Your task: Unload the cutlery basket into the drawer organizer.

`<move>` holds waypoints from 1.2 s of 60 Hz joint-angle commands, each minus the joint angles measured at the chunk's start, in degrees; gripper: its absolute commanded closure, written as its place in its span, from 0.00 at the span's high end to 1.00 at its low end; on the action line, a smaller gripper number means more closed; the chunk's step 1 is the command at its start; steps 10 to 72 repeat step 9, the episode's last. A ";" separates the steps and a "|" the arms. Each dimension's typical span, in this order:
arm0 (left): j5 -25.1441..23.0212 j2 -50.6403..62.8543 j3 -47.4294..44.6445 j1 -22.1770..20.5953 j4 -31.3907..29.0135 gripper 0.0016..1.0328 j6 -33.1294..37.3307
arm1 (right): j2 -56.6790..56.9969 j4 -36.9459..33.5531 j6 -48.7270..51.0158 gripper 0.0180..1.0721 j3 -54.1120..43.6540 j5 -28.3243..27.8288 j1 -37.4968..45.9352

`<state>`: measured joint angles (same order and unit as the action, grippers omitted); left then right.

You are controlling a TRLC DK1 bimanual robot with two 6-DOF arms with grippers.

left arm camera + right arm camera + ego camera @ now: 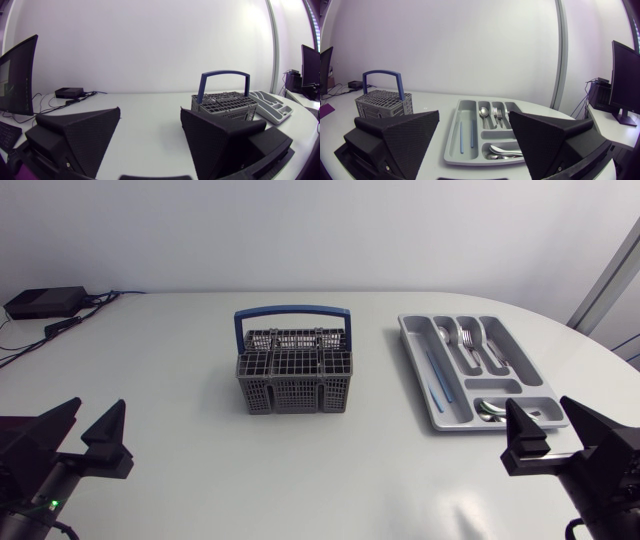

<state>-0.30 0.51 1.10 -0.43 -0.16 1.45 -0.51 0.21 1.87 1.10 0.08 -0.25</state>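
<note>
The left matte black gripper (pixel 93 425) has two broad wedge-shaped fingers (pixel 80 135) tapering to points on a blocky black base; a small green light (pixel 52 503) glows on the link behind it. The right matte black gripper (pixel 546 430) matches, its inner finger faces (pixel 407 132) finely stippled

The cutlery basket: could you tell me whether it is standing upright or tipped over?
Upright: the cutlery basket stands on its base on the table, its blue handle arching over the top.
</note>
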 commanded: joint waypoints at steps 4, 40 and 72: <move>0.30 -0.51 -1.10 0.43 0.16 0.95 -1.45 | 0.51 -0.21 -1.87 0.95 -1.10 -0.08 0.25; 0.30 -0.51 -1.10 0.43 0.16 0.95 -1.45 | 0.51 -0.21 -1.87 0.95 -1.10 -0.08 0.25; 0.30 -0.51 -1.10 0.43 0.16 0.95 -1.45 | 0.51 -0.21 -1.87 0.95 -1.10 -0.08 0.25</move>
